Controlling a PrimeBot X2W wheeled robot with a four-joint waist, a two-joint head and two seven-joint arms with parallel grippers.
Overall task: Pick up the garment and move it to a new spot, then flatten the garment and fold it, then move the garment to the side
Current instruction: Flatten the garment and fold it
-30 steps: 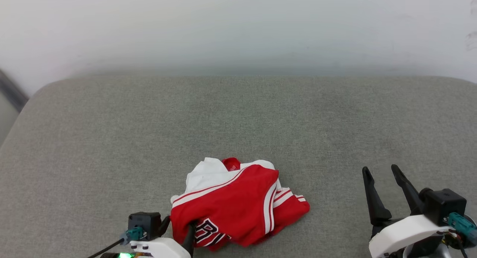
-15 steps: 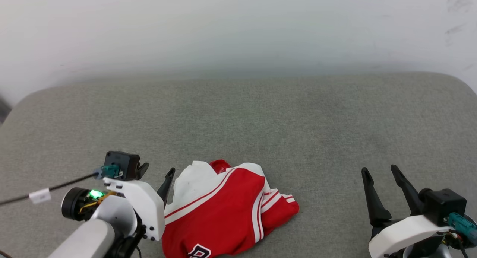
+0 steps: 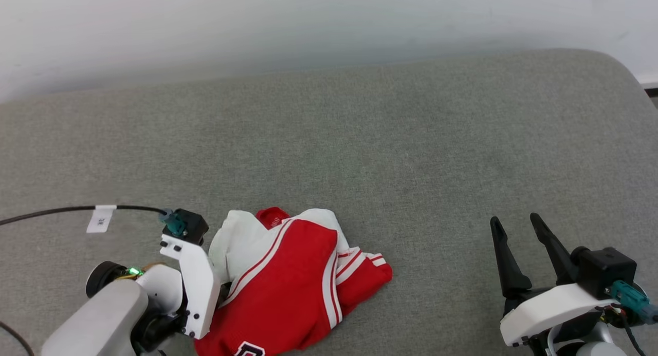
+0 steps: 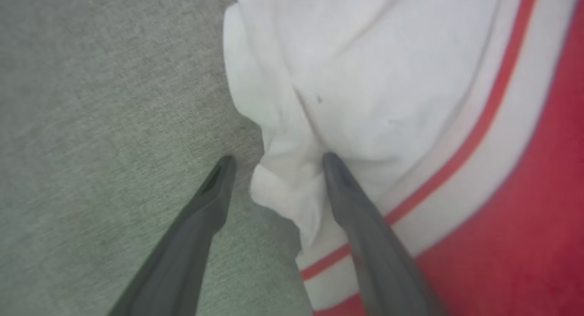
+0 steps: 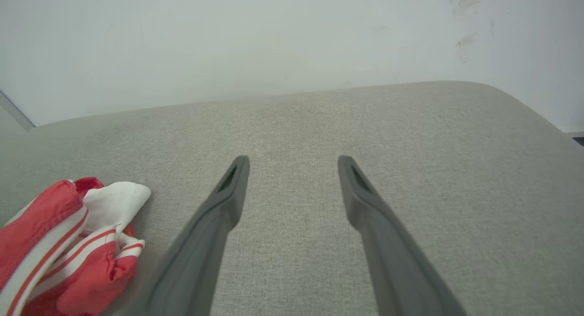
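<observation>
Two pincers stand with jaws wide and neither holds anything. Your left pincer (image 4: 277,161) straddles a small white fold at the rim of the garment (image 3: 293,274). One finger is down by the grey tabletop (image 3: 411,140) and the other presses into the white cloth. Your right pincer (image 3: 514,220) hovers over bare tabletop, well apart from the garment.

The garment lies crumpled at the near side of the tabletop, left of centre, and its lower part runs out of the head view.

If you close now, you probably catch only that thin outer fold. Such a shallow bite can slip out as you lift, because the rest of the heap drags on it. If it does hold, the garment likely hangs lopsided from a sleeve, which makes flattening harder. The outer finger may also pinch the tabletop's fabric cover along with the cloth. Push deeper before you close.
</observation>
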